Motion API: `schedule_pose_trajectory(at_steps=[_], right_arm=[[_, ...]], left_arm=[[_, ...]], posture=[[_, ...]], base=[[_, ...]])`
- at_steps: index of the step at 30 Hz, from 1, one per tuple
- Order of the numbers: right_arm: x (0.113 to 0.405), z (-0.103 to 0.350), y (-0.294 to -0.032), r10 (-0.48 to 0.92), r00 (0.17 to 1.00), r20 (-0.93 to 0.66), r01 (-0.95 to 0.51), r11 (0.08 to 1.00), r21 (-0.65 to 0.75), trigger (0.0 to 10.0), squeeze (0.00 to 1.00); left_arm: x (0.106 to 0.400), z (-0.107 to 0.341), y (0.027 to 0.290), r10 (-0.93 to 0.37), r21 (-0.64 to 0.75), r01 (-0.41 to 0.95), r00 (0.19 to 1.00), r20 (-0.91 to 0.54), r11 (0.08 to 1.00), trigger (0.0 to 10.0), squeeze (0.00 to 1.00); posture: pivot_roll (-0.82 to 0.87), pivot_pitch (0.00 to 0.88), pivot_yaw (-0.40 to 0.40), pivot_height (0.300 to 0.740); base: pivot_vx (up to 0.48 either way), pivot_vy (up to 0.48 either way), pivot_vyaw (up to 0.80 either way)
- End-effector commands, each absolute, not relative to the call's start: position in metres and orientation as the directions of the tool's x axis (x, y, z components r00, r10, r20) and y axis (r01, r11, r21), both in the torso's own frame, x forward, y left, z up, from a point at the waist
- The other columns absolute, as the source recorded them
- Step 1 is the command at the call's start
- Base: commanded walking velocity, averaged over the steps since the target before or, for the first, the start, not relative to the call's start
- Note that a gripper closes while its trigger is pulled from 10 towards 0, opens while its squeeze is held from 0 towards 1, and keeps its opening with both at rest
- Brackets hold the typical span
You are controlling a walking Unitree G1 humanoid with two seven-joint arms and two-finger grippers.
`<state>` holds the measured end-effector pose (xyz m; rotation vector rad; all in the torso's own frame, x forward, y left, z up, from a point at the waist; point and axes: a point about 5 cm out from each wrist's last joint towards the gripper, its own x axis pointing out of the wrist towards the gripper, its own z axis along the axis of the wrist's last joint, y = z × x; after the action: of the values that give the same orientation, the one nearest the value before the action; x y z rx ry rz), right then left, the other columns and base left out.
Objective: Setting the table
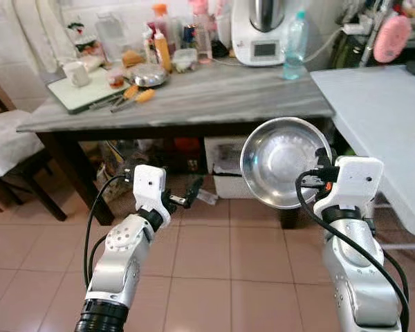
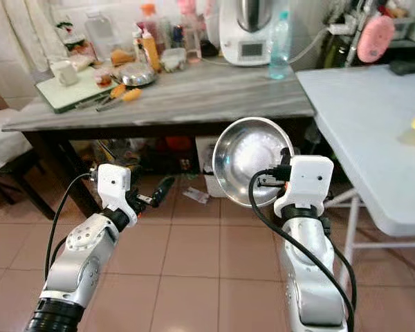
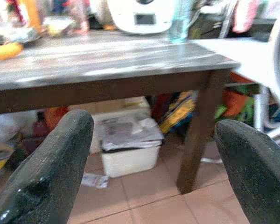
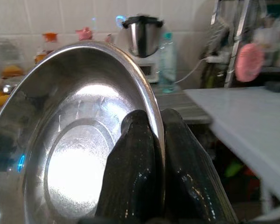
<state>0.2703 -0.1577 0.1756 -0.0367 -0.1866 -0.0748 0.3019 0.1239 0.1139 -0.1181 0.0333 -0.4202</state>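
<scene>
A shiny steel bowl hangs upright on its edge in front of me, its hollow facing me. My right gripper is shut on the bowl's rim, one black finger on each side. The bowl is in front of the dark wooden table and left of the white table. My left gripper is held low in front of the dark table, open and empty; its two fingers stand wide apart in the left wrist view.
The dark table carries bottles, a white kitchen machine, a water bottle, a cutting board with a mug and orange-handled tools. Boxes and clutter lie under it. A chair stands at left. The floor is tiled.
</scene>
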Motion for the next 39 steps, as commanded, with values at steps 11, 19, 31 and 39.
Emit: schedule_pose_trajectory(at_steps=[11, 19, 31, 39], right_arm=[[0.2719, 0.1782, -0.1558, -0.057, 0.978, 0.199, 0.063, 0.998, -0.023, 10.0, 0.0], [0.2714, 0.1774, -0.1552, -0.053, 0.979, 0.197, 0.058, 0.998, -0.022, 10.0, 0.0], [0.2731, 0.1782, -0.1548, -0.053, 0.978, 0.204, 0.058, 0.998, -0.022, 10.0, 0.0], [0.2731, 0.177, -0.1558, -0.056, 0.978, 0.199, 0.062, 0.998, -0.023, 10.0, 0.0]], left_arm=[[0.3045, 0.1174, 0.1231, -0.414, -0.114, 0.411, 0.91, -0.005, 0.904, 10.0, 0.0], [0.3042, 0.1159, 0.1208, -0.421, -0.115, 0.417, 0.907, -0.009, 0.901, 10.0, 0.0], [0.3057, 0.117, 0.1203, -0.425, -0.111, 0.422, 0.905, -0.006, 0.9, 10.0, 0.0], [0.3049, 0.1157, 0.1181, -0.432, -0.113, 0.428, 0.902, -0.01, 0.897, 10.0, 0.0]], posture=[[-0.13, 0.006, 0.085, 0.74], [-0.14, 0.003, 0.085, 0.74], [-0.14, 0.0, 0.084, 0.74], [-0.14, 0.0, 0.082, 0.74]], base=[[0.48, 0.0, 0.0], [0.48, 0.0, 0.0], [0.48, 0.0, 0.0], [0.364, 0.0, 0.0]])
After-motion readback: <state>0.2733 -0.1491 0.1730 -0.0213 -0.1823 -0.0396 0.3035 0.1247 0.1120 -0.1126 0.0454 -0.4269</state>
